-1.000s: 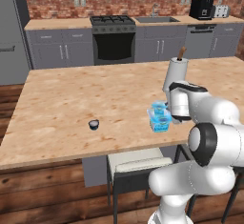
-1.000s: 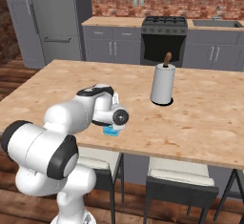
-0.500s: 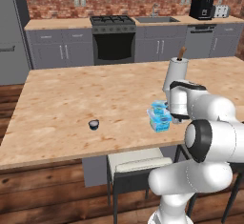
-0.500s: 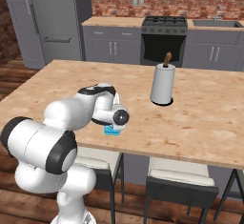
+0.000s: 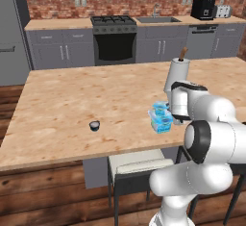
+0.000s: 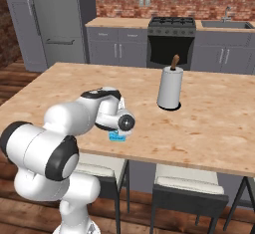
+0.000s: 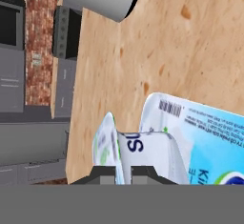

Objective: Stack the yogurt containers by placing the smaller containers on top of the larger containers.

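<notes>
Arm moved slightly since earlier frame. Tool (image 7: 123,173) pinched shut on small translucent blue cup (image 7: 143,156), holding it atop squarish blue tub (image 5: 161,123) for stacking. Tiny dark cup (image 5: 94,125) well apart on desk (image 5: 72,100). Paper roll (image 5: 176,75) just beyond tool.

Arm bent low over blue tub (image 6: 117,137); paper roll (image 6: 170,88) beyond.
</notes>
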Robot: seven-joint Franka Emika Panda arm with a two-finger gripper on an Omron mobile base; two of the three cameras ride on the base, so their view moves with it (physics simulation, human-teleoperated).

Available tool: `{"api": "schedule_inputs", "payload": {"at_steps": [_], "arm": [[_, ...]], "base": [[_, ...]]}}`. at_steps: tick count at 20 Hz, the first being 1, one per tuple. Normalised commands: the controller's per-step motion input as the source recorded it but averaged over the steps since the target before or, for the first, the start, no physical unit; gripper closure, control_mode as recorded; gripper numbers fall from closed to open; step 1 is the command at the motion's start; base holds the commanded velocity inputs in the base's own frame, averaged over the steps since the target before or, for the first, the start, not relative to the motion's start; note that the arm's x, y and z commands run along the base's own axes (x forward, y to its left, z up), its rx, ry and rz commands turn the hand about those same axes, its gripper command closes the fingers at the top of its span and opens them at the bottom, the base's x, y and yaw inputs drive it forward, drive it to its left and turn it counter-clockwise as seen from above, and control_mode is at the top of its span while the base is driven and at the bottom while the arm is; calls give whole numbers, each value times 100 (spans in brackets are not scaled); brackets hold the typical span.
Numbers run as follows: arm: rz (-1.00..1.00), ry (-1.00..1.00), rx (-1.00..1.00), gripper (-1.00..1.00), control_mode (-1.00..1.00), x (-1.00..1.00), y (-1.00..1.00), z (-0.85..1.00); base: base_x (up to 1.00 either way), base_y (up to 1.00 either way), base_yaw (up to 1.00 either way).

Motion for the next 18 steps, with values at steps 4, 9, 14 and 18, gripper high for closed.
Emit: {"api": "schedule_inputs", "payload": {"at_steps": [4,9,14,18], "arm": [[0,0,0,100,-100,0,0,0],[0,0,0,-100,-100,0,0,0],[0,0,3,-100,-100,0,-2,12],[0,0,8,-100,-100,-3,-9,36]], "base": [[0,0,0],[0,0,0],[0,0,0],[0,0,0]]}}
